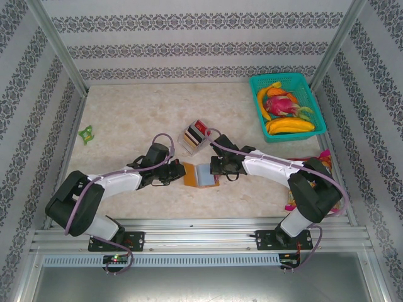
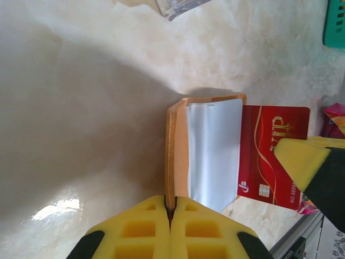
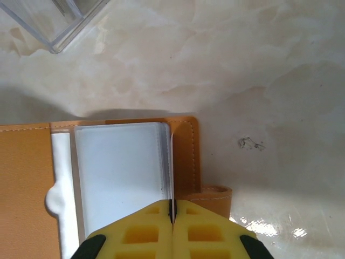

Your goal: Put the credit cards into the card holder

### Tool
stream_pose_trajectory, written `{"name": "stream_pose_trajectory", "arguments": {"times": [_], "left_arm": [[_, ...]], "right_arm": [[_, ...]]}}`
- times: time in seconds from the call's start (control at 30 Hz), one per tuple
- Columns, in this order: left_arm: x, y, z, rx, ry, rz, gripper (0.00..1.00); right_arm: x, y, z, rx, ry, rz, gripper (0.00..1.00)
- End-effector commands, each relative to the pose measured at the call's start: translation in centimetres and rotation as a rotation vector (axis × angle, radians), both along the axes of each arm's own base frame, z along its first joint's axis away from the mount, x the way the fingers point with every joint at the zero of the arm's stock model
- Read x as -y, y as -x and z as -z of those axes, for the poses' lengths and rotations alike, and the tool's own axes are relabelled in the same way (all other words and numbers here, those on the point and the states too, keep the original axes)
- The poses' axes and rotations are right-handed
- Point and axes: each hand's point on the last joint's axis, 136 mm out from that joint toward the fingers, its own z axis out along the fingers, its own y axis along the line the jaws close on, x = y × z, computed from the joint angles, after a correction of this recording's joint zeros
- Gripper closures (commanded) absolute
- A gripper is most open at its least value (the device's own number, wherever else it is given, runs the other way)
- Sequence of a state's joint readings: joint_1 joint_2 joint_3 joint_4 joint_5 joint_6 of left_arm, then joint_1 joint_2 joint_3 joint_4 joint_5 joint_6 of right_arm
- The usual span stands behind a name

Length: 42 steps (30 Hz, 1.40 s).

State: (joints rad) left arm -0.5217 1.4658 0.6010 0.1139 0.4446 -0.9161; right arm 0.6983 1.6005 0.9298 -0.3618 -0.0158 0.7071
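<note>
Left wrist view: left pincer (image 2: 170,208) closed tight on the cover of the holder (image 2: 177,156), open on the worktop (image 2: 81,108), right pincer (image 3: 172,209) closed on the red card (image 2: 269,145) at its sleeves — pushed askew, the card may jam or slip.

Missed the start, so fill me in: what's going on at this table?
An orange-tan card holder lies open mid-table. The left tool is shut on its cover edge. The right tool is shut, apparently on a red card at the clear sleeves, not yet tucked in. More cards wait in a clear box behind.
</note>
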Motion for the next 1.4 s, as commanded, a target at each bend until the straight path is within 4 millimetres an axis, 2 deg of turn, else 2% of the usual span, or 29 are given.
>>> {"name": "stream_pose_trajectory", "arguments": {"times": [0.0, 0.1, 0.3, 0.5, 0.83, 0.9, 1.0, 1.07, 1.17, 1.23, 1.37], "left_arm": [[0.5, -0.4, -0.3, 0.022, 0.012, 0.035, 1.00], [0.7, -0.4, -0.3, 0.022, 0.013, 0.042, 1.00], [0.8, -0.5, -0.4, 0.025, 0.015, 0.045, 1.00], [1.0, -0.6, -0.3, 0.024, 0.022, 0.051, 1.00], [1.3, -0.8, -0.5, 0.030, 0.032, 0.060, 1.00], [1.2, -0.8, -0.3, 0.025, 0.029, 0.056, 1.00], [1.0, -0.7, -0.1, 0.019, 0.017, 0.051, 1.00], [0.8, -0.6, 0.1, 0.018, 0.008, 0.048, 1.00], [0.8, -0.5, 0.2, 0.016, 0.006, 0.050, 1.00], [0.9, -0.5, 0.2, 0.018, 0.012, 0.055, 1.00], [1.2, -0.7, -0.1, 0.022, 0.020, 0.063, 1.00]], "right_arm": [[-0.1, 0.7, -0.1, -0.003, 0.000, -0.014, 0.93], [0.2, 0.6, -1.0, 0.013, 0.035, -0.019, 0.93], [-0.6, 0.7, -3.2, 0.054, 0.067, -0.063, 0.93], [-2.8, 0.8, -3.6, 0.030, -0.081, -0.066, 0.93], [-4.6, 1.0, -3.7, -0.012, -0.163, -0.098, 0.92], [-3.9, 1.0, -3.3, -0.019, -0.131, -0.070, 0.92], [-0.9, 0.5, -3.1, 0.001, 0.000, 0.025, 0.92], [0.8, 0.1, -3.9, 0.034, 0.052, 0.065, 0.91], [1.6, -0.4, -6.4, 0.112, 0.029, 0.074, 0.90], [1.2, -0.7, -8.2, 0.152, -0.037, 0.058, 0.89], [-0.9, -0.5, -9.9, 0.160, -0.167, -0.004, 0.89]]}}
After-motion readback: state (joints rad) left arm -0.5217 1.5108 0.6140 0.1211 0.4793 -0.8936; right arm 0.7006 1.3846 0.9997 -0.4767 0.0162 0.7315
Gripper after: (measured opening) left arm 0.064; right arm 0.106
